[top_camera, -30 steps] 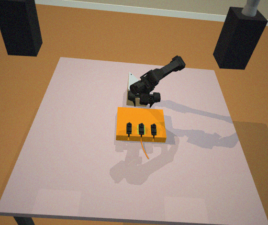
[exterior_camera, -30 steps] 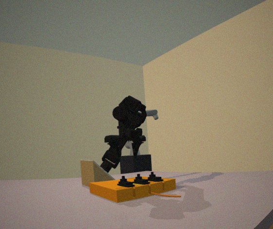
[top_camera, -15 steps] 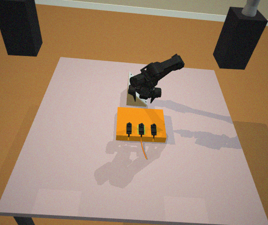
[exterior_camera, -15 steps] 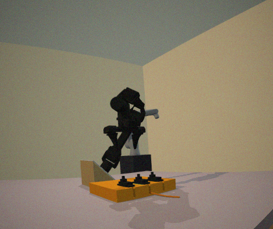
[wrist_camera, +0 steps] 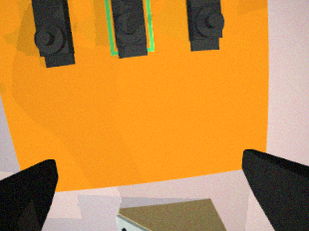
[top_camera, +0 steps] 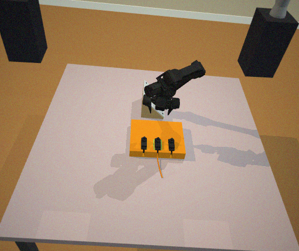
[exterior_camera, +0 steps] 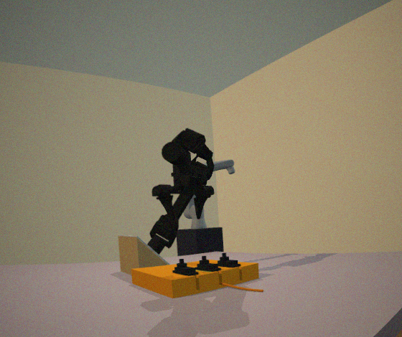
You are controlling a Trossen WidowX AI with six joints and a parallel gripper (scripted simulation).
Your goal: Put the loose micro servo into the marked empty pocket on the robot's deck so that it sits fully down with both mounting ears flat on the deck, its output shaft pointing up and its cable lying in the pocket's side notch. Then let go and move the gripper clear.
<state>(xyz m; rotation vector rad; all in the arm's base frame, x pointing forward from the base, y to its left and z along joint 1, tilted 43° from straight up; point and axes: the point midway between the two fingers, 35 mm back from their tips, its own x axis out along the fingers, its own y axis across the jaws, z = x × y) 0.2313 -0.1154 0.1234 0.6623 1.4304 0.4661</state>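
Final step: micro servo (top_camera: 157, 143) seated in green-marked pocket (wrist_camera: 112, 48), hand (top_camera: 159, 108) wide, empty, raised behind deck (top_camera: 155, 128); only holding clear required.

robot test room | bare walls (exterior_camera: 303, 145) | lone table (top_camera: 63, 162) | camera stands (top_camera: 265, 42)
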